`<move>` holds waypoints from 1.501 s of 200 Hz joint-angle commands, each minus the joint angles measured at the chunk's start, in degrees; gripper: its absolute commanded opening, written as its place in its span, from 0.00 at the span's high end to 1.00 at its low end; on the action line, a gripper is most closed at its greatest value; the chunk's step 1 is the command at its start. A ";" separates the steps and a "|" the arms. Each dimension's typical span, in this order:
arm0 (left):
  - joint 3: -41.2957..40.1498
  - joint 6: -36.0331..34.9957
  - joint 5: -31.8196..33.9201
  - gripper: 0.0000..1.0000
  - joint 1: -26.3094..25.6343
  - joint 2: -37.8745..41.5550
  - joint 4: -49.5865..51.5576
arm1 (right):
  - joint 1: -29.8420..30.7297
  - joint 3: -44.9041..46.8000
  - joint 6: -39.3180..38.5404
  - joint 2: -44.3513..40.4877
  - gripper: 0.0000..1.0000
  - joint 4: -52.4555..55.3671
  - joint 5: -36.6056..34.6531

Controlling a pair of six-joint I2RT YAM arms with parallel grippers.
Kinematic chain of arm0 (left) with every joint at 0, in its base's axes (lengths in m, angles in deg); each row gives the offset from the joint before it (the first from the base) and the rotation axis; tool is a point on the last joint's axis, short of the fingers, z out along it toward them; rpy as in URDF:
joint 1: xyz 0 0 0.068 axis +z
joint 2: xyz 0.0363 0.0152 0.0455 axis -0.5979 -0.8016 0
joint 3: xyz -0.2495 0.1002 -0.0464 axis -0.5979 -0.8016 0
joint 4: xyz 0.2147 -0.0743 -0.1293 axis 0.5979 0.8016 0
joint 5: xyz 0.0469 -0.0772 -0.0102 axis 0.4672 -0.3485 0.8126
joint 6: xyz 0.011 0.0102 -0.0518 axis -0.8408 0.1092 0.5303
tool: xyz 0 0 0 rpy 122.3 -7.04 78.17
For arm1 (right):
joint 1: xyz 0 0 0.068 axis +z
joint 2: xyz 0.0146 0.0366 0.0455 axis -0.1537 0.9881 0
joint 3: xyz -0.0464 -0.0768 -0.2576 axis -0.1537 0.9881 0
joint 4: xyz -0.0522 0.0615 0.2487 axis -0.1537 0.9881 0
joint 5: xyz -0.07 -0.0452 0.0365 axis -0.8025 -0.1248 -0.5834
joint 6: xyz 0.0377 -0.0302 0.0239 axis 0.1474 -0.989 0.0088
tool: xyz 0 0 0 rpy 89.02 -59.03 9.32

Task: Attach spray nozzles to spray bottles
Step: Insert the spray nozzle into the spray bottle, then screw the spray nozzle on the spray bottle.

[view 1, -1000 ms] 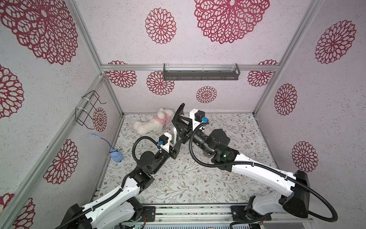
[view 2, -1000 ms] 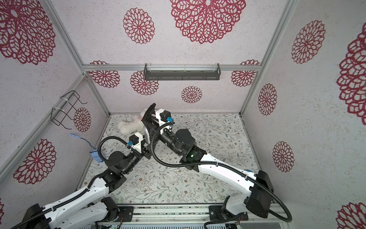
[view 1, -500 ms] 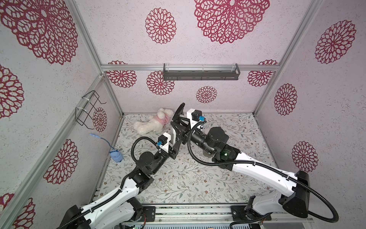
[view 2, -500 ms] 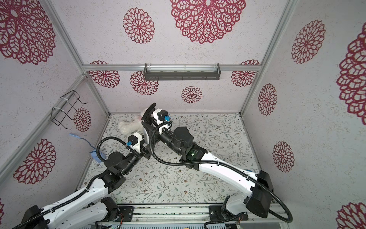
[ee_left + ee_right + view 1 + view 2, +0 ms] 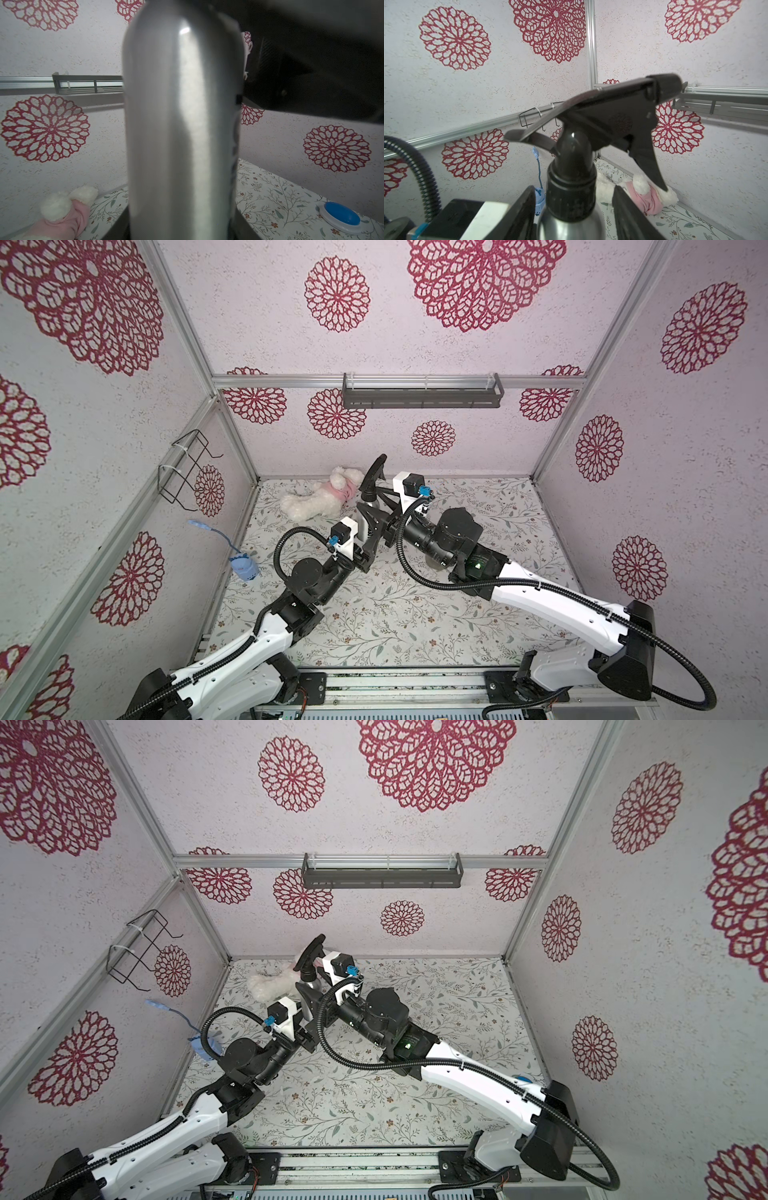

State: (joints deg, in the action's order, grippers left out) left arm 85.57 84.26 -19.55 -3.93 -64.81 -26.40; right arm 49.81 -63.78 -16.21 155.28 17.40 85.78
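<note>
Holding the silver bottle (image 5: 182,128) upright above the floral mat (image 5: 415,614), the left gripper (image 5: 365,549) is clamped on its lower body — the jaws themselves show dark on either side of the bottle in the left wrist view. Black nozzle (image 5: 602,122) sits on the bottle neck, its collar (image 5: 571,193) seated down on the silver shoulder; whether it's fully threaded I can't tell. Trigger hangs down, spout points toward the grey wall shelf (image 5: 724,104).

Right gripper (image 5: 574,209) straddles the collar with its jaws spread — a visible gap on each side between the collar and the fingers (image 5: 631,216), no contact.

In both top views the bottle stands beside the plush toy (image 5: 320,499), between it and the right wrist. Nozzle top (image 5: 374,470) pokes up above both grippers. Blue button (image 5: 340,216) lies on the mat, well apart from the bottle. The other bottle is only partly visible, under the right arm in the top left view; the other nozzle isn't visible in any view.
</note>
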 commanded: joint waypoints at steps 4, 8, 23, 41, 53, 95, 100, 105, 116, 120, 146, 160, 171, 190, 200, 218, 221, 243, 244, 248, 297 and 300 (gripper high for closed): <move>1.92 -1.22 -0.23 0.81 -0.23 -0.74 -2.83 | -0.03 -0.02 0.53 -3.91 0.39 0.38 0.50; 1.89 -1.31 -0.23 0.81 -0.24 -0.81 -2.88 | -0.03 0.21 0.45 -4.19 0.38 0.67 0.52; 2.02 -1.43 -0.26 0.81 -0.23 -1.00 -3.09 | -0.03 1.22 0.64 -5.52 0.38 1.66 0.56; 2.13 -1.40 -0.23 0.81 -0.23 -1.18 -3.14 | -0.11 1.83 1.27 -6.96 0.38 4.20 0.53; 2.09 -1.40 -0.36 0.81 -0.14 -1.26 -3.16 | -0.12 2.19 1.30 -7.71 0.39 6.00 1.04; 2.39 -1.74 -0.59 0.81 -0.14 -0.84 -2.37 | -2.84 0.93 3.70 -9.83 0.46 9.94 3.74; 2.39 -1.90 -0.58 0.81 -0.15 -0.72 -2.40 | -3.73 0.01 4.25 -9.60 0.47 10.69 5.29; 2.50 -1.86 -0.65 0.81 -0.14 -0.70 -2.28 | -4.44 -0.95 4.73 -9.16 0.48 11.54 6.66; 2.70 -2.03 -0.52 0.81 -0.15 -0.72 -2.03 | -5.48 -3.36 4.98 -8.12 0.49 13.94 9.65; 2.74 -2.10 -0.41 0.81 -0.14 -0.75 -1.96 | -5.74 -4.10 4.88 -7.83 0.49 14.85 10.63; 3.05 -2.33 -0.69 0.81 -0.15 -0.97 -1.83 | -7.33 -8.82 3.95 -5.90 0.51 18.78 16.74; 3.37 -2.22 -0.94 0.81 -0.14 -1.07 -1.75 | -8.24 -11.17 4.35 -4.60 0.51 20.10 19.60; 3.60 -2.18 -1.29 0.81 -0.14 -1.14 -1.68 | -8.62 -12.74 4.32 -3.58 0.51 20.93 21.24; 4.02 -2.12 -1.72 0.81 -0.14 -1.35 -1.39 | -9.12 -14.65 4.45 -1.91 0.51 21.57 23.19; 4.06 -2.05 -1.91 0.81 -0.17 -1.33 -1.39 | -9.27 -15.82 4.50 -1.03 0.52 22.16 23.39; 4.19 -1.82 -2.16 0.81 -0.14 -1.25 -1.34 | -9.45 -17.01 4.22 0.01 0.53 22.41 23.52; 4.17 -1.82 -2.29 0.81 -0.14 -1.29 -1.36 | -9.50 -17.16 4.20 0.13 0.53 22.42 23.40; 4.08 -1.67 -2.78 0.81 -0.14 -1.14 -1.14 | -9.70 -17.97 3.94 0.76 0.53 22.30 23.02; 4.07 -1.66 -2.78 0.81 -0.14 -1.14 -1.13 | -9.74 -17.99 3.94 0.77 0.53 22.28 23.02; 4.00 -1.59 -2.86 0.81 -0.14 -1.15 -1.13 | -9.77 -18.01 3.94 0.82 0.53 22.18 23.02; 3.45 -1.48 -2.86 0.81 -0.14 -1.17 -1.12 | -10.01 -19.97 3.67 2.09 0.53 22.68 24.37; 3.45 -1.52 -2.86 0.81 -0.14 -1.16 -1.13 | -9.97 -20.10 3.67 2.17 0.53 22.72 24.50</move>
State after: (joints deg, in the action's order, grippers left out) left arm 88.50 83.25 -21.78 -3.93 -66.03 -26.27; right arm 40.31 -81.02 -12.73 157.46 41.02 108.43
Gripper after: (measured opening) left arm 0.511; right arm 0.467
